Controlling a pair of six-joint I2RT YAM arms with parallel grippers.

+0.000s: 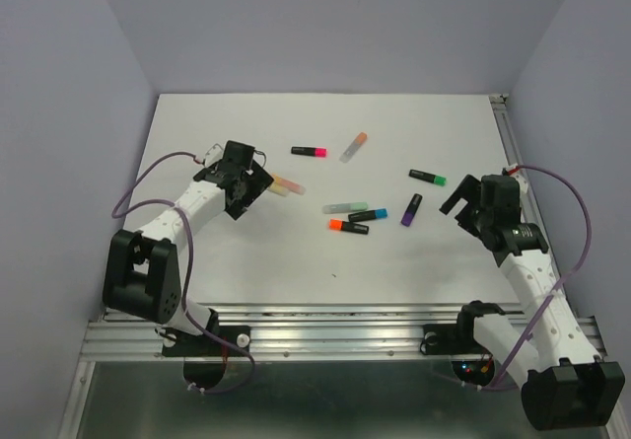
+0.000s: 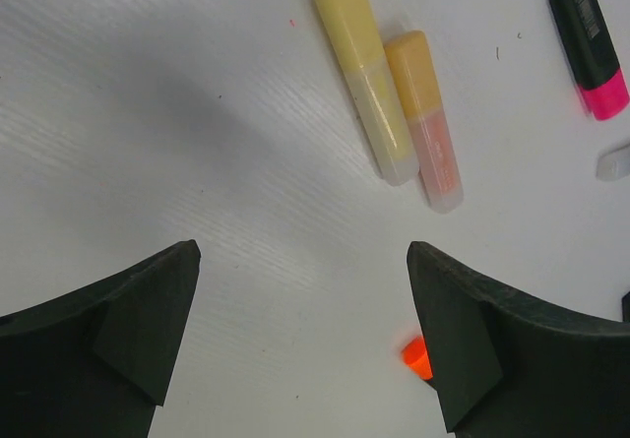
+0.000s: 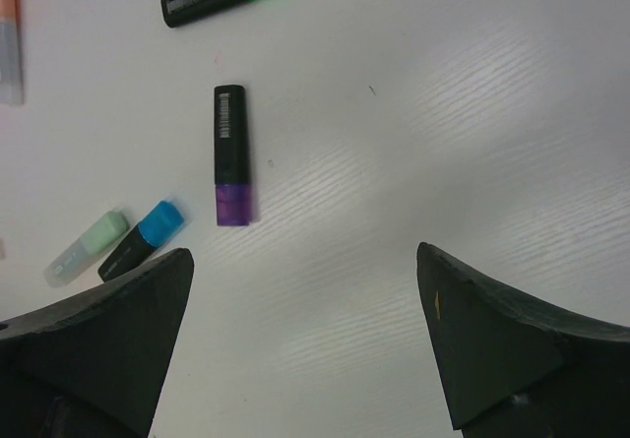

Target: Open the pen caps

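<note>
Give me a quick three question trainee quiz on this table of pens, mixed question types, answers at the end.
1. True or false: the left hand grips a pen.
2. Which caps belong to the side-by-side pair near it? A the yellow cap and peach cap; B pink and blue; C green and orange.
3. Fill in: the purple cap sits on a ____ barrel.
Key: 1 false, open and empty; 2 A; 3 black.

In the left wrist view the orange-capped pen's barrel is mostly hidden behind a finger of the left tool, and a pale pen end is cut by the right edge. In the right wrist view the left edge cuts the peach-capped pen, and a finger of the right tool covers part of the blue-capped pen.
</note>
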